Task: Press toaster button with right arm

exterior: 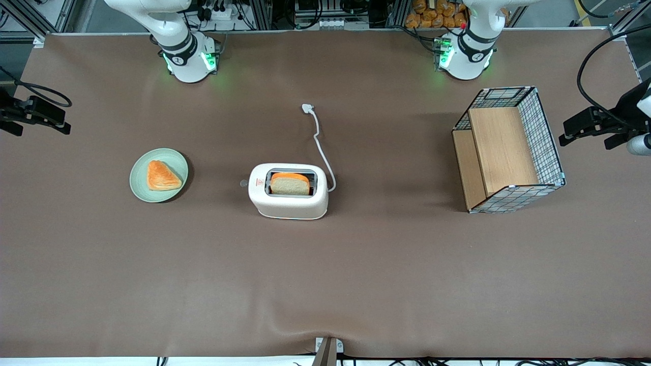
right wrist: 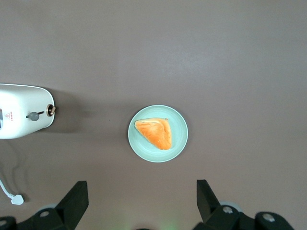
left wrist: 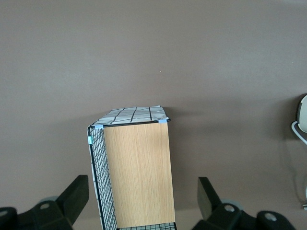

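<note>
Near the middle of the brown surface (exterior: pixel 356 274) stands the toaster (exterior: pixel 288 191), cream-white, with a slice of bread (exterior: pixel 289 184) upright in its slot and its white cord (exterior: pixel 321 145) trailing toward the edge where the arm bases sit. The toaster button (exterior: pixel 244 183) juts from the short end that faces the working arm's end of the surface; from the right wrist view it shows as a small grey knob (right wrist: pixel 33 115) on that end wall. Between the toaster and the working arm's edge lies a green plate (exterior: pixel 142 189) carrying a wedge of pastry (exterior: pixel 162 176). The right arm's pincer (right wrist: pixel 139 201) hangs high above the plate, its fingers spread wide, well apart from the button and touching nothing. A wire basket (exterior: pixel 510 148) with wooden panels lies toward the parked arm's end. Nothing of the pressing has begun. Judging from here, the risks lie in the approach: the knob is small, so a slightly off line could meet the rounded wall and slide the light toaster sideways instead of pressing; wide-spread fingers could straddle the knob rather than bear on it; and a low path could clip the plate or pastry.
</note>
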{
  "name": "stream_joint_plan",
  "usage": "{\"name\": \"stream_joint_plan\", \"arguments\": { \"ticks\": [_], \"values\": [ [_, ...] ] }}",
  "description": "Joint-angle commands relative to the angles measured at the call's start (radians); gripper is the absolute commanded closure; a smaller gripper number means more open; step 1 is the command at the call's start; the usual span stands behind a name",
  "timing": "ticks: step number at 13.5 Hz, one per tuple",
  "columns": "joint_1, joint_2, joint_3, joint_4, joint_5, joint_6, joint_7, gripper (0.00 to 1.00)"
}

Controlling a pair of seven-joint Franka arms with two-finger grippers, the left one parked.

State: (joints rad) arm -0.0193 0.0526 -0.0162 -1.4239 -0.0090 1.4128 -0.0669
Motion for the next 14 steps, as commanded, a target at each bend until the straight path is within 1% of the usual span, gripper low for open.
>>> {"name": "stream_joint_plan", "arguments": {
  "ticks": [1,6,10,11,13,14],
  "values": [
    [0.005,0.01,0.002,0.019,-0.023,-0.009,-0.001,0.0],
    [-0.002,0.029,0.002,0.016,-0.02,-0.011,-0.008,0.0],
    [0.007,0.058,0.004,-0.004,-0.008,-0.049,-0.01,0.0],
    [0.007,0.076,0.005,-0.004,0.003,-0.048,-0.007,0.0],
    [0.004,0.093,0.004,-0.027,0.079,-0.049,0.006,0.0],
    [0.002,0.095,0.004,-0.052,0.108,-0.043,0.007,0.11]
  ]
}}
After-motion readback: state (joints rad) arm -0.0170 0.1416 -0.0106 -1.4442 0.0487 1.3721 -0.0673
